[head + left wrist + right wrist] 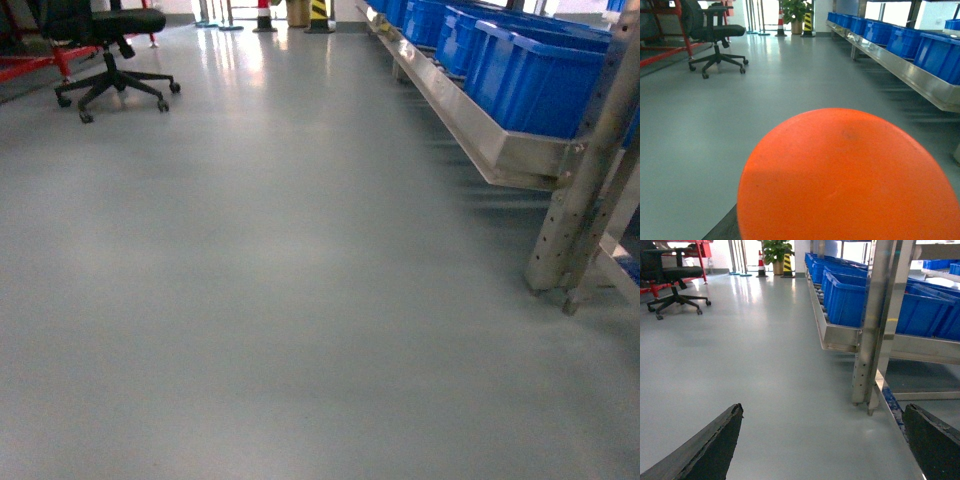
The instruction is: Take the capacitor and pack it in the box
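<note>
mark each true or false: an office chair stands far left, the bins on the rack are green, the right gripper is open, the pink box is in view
1. An office chair stands far left on the floor. True.
2. The bins on the rack are green. False: they are blue.
3. The right gripper is open. True: its fingers stand wide apart, holding nothing.
4. The pink box is in view. False: no view shows it.
</note>
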### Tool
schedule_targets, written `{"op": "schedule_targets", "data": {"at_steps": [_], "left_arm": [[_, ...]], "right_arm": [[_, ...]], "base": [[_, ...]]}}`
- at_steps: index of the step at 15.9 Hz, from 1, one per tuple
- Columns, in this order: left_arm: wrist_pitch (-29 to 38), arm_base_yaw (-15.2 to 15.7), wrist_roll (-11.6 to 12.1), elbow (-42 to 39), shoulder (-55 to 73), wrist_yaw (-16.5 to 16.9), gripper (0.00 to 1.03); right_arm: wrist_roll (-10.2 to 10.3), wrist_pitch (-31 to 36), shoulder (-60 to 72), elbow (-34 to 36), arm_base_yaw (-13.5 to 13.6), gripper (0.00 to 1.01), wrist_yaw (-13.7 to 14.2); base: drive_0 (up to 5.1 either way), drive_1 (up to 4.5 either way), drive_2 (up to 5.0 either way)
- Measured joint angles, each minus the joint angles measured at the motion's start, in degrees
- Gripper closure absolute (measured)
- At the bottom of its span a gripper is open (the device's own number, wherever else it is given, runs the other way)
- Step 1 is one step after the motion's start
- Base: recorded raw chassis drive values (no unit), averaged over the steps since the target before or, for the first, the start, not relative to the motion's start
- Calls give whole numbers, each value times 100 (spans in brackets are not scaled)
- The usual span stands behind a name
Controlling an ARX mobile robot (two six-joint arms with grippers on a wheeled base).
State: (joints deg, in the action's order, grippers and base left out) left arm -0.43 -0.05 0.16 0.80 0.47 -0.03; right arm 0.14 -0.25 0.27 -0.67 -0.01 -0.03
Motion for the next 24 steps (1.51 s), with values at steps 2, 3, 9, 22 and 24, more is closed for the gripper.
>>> {"op": "schedule_targets", "data": {"at_steps": [2,3,9,22,24], "left_arm": [[4,0,0,0,0,-4,59],[0,0,0,0,0,4,59],[9,0,0,0,0,0,59],[11,0,0,0,0,-2,59],[11,0,0,0,0,7,59]], "right_arm": [[0,15,0,0,0,3,2],[0,-39,0,0,0,3,4],[2,-20,0,0,0,3,4],[2,0,0,0,0,3,13],[0,-11,0,0,0,3,2]], "base": [[-487,341,134],[-464,366,151],[-484,347,131],[-490,294,194],[-516,229,229]]}}
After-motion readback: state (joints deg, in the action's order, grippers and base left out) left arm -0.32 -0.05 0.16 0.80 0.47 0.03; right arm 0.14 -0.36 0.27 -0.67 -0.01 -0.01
